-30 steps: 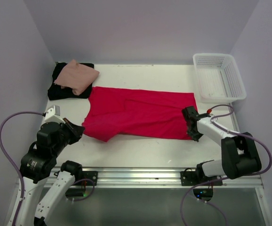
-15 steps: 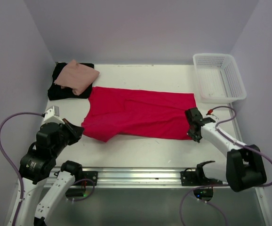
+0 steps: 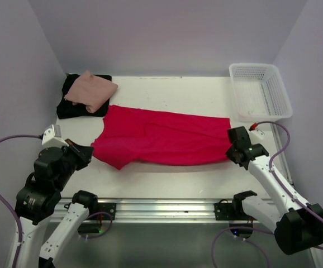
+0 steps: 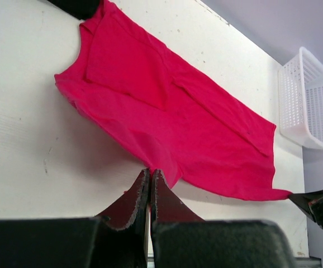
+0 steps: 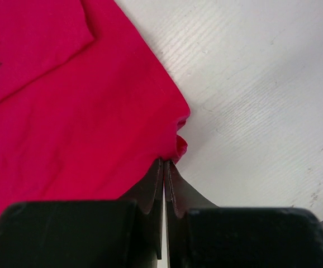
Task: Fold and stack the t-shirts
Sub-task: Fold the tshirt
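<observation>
The bare white table point(image 3: 167, 173) fills the centre of the top view. A bright red cloth t-shirt point(image 3: 161, 137) lies spread lengthwise across its middle, from centre-left to centre-right. A white plastic lattice basket point(image 3: 253, 66) stands at upper right. At upper left a black t-shirt point(image 3: 72, 107) lies folded, with a dusty salmon-pink t-shirt point(image 3: 91, 89) resting on it. The left gripper point(image 3: 89, 153), lower left, has its fingers pressed together on the red shirt's near-left edge. The right gripper point(image 3: 230, 152), centre-right, is clamped on the near-right hem corner. The step appears to be a lift for folding: both arms should rise evenly, keeping the cloth taut between the pinches so that neither corner slips.
</observation>
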Controlling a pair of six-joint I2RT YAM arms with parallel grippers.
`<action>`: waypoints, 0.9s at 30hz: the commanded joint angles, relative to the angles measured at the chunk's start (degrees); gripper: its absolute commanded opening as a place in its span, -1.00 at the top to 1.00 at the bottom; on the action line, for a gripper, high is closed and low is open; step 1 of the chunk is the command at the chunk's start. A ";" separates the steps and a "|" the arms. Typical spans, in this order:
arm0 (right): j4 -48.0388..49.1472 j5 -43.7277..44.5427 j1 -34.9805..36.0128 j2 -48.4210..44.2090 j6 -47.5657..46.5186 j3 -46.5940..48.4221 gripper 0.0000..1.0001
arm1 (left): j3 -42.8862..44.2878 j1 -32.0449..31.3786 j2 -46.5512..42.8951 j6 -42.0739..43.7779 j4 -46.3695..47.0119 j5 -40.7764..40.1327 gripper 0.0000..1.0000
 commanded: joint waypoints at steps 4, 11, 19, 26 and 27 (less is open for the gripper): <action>0.96 4.29 -0.07 5.37 -4.30 5.81 1.00 | -5.16 -0.12 0.14 2.77 6.40 -9.22 1.00; 2.73 9.92 -0.15 11.70 -5.44 9.77 1.00 | -14.31 -0.21 6.37 6.56 19.33 -14.16 1.00; 5.45 11.68 -0.07 19.35 -6.50 14.68 1.00 | -13.71 -0.21 17.17 9.81 31.91 -18.46 1.00; 6.86 12.74 -0.24 26.20 -7.46 18.64 1.00 | -11.33 -0.04 24.13 11.13 38.06 -21.19 1.00; 6.95 13.00 -0.33 27.69 -7.55 18.99 1.00 | -11.07 -0.04 25.44 11.31 39.29 -21.37 1.00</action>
